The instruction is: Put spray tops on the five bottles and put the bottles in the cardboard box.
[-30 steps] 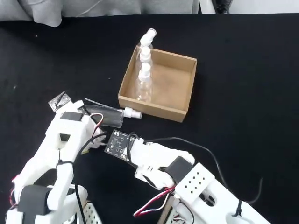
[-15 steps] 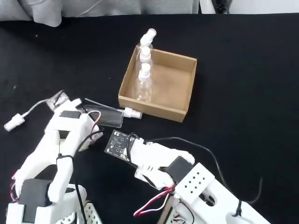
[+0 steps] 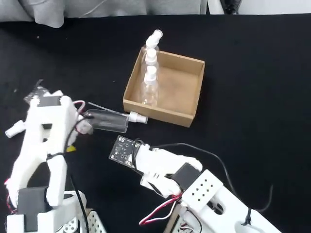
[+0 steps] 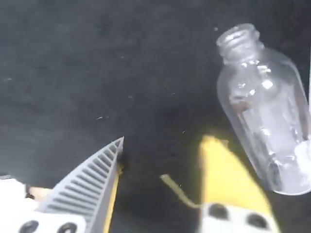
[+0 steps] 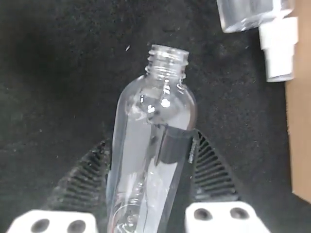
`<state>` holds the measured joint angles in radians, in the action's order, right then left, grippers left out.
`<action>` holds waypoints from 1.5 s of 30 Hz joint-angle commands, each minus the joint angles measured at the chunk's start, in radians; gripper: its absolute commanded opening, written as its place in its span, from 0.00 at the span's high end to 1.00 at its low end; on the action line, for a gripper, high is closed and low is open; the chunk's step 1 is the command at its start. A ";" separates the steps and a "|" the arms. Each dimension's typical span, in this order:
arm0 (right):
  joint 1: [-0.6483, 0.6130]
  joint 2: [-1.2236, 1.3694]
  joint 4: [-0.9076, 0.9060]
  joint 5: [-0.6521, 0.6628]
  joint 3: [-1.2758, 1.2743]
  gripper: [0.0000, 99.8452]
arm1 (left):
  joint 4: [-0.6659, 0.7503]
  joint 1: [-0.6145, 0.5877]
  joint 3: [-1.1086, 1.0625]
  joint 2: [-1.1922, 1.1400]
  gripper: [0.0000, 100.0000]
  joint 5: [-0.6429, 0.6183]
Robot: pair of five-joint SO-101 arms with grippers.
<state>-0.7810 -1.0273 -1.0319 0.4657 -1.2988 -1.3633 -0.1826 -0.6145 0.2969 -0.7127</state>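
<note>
The right tool (image 5: 150,145) is holding a clear bottle (image 5: 155,97) that has no top on it. Its two dark fingers (image 5: 211,167) press on the sides of the bottle, low down near its bottom, and the open neck points away from the tool. The left tool (image 4: 165,145) is open wide, with nothing in it. One of its fingers is gray and the other is yellow, and they hang over the black surface (image 3: 252,73). Beside the yellow finger there is a clear bottle with an open neck (image 4: 262,107). It is not touching the finger, and I cannot tell if it is the same bottle that the right tool has. Another bottle, the lying bottle (image 3: 109,120), is on its side on the surface just in front of the cardboard box (image 3: 163,112). It has a white spray top by its bottom end, not on it, and its open neck points away from the box. The cardboard box sits in the middle of the surface. Inside it, three bottles in the box (image 3: 149,90) are in a row along one wall, each with a white spray top. The top of the far one sticks out over the back edge. Another loose spray top (image 3: 13,129) lies on the surface by the left arm, well apart from the box.
</note>
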 commanded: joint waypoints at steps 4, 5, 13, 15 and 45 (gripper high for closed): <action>-0.020 -0.018 0.025 0.012 0.002 0.92 | -0.072 -0.176 0.170 -0.006 0.71 0.101; -0.020 -0.018 0.025 0.012 0.002 0.92 | -0.072 -0.199 0.177 -0.008 0.73 0.101; -0.020 -0.018 0.025 0.012 0.002 0.92 | -0.068 -0.334 0.208 -0.009 0.76 0.101; -0.020 -0.018 0.023 0.012 0.002 0.92 | -0.068 -0.361 0.220 -0.009 0.76 0.097; -0.020 -0.018 0.023 0.012 0.001 0.92 | -0.034 -0.558 0.588 -0.500 0.76 -0.143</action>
<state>-0.7810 -1.0273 -1.0319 0.4657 -1.3019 -1.4016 -0.7150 -0.1343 -0.1527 -0.8140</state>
